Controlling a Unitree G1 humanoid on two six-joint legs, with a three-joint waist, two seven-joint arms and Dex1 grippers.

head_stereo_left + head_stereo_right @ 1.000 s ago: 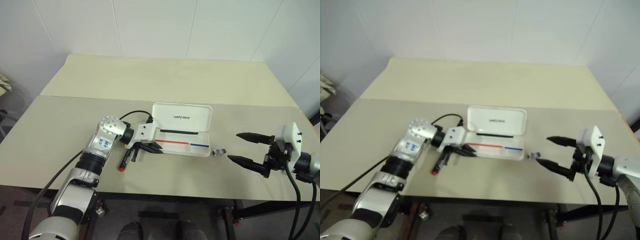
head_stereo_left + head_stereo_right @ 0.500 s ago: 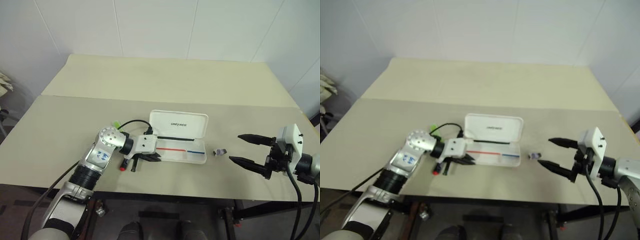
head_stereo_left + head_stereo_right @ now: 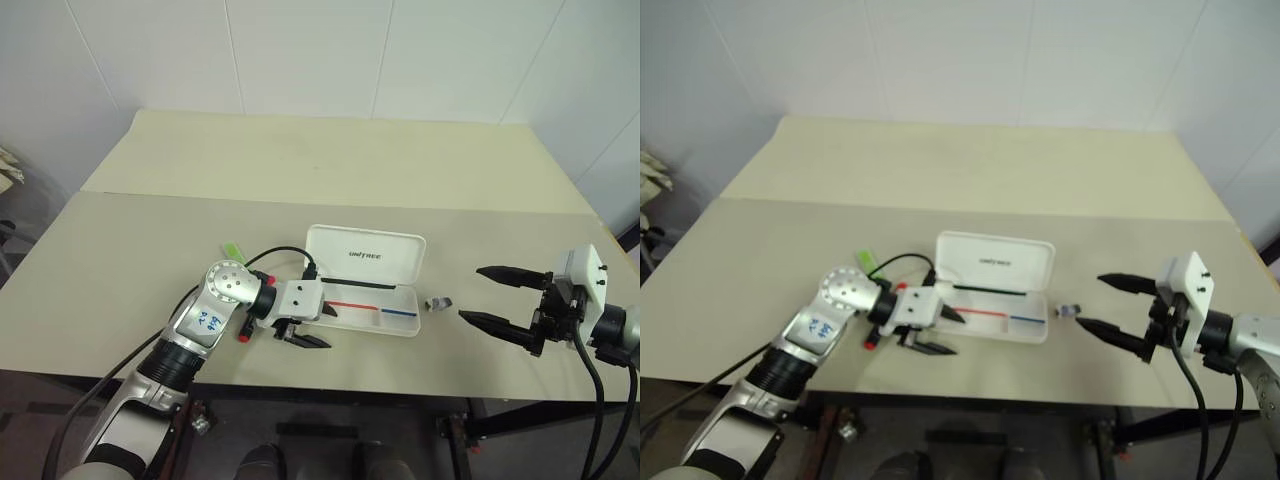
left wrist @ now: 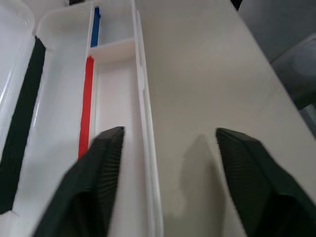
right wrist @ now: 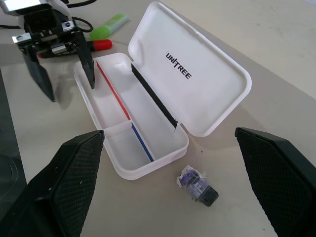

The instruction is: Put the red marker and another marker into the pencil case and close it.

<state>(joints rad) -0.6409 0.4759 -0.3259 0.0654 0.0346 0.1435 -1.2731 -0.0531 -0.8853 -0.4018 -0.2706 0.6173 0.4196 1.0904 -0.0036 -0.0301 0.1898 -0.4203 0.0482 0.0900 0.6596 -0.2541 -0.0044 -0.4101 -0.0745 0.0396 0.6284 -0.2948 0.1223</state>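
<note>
Jaws of our left gripper (image 3: 309,329) stand apart and empty at the near-left corner of the case (image 3: 372,303), one finger over its near rim, the other over the worktop (image 3: 150,230) just nearer. Our right gripper (image 3: 490,296) hangs well off to the right, jaws wide apart, holding nothing.

Neither marker is in the case yet, so we judge the step in hand to be a fresh pick. To do it well we should swing the left gripper back to the left, come down over the red marker (image 5: 101,45) with the jaws across its barrel rather than along it, and close near its middle so it does not tip. We should keep the cable clear of the lid.

The red marker lies on the worktop just left of the case, mostly hidden behind our left wrist, its red end showing. The green marker (image 3: 233,250) lies just beyond it, farther left. A small dark wrapped object (image 3: 438,303) sits just right of the case.

The case lies open and empty, white, its lid (image 3: 369,258) tipped back on the far side, with a red and blue stripe along the tray.
</note>
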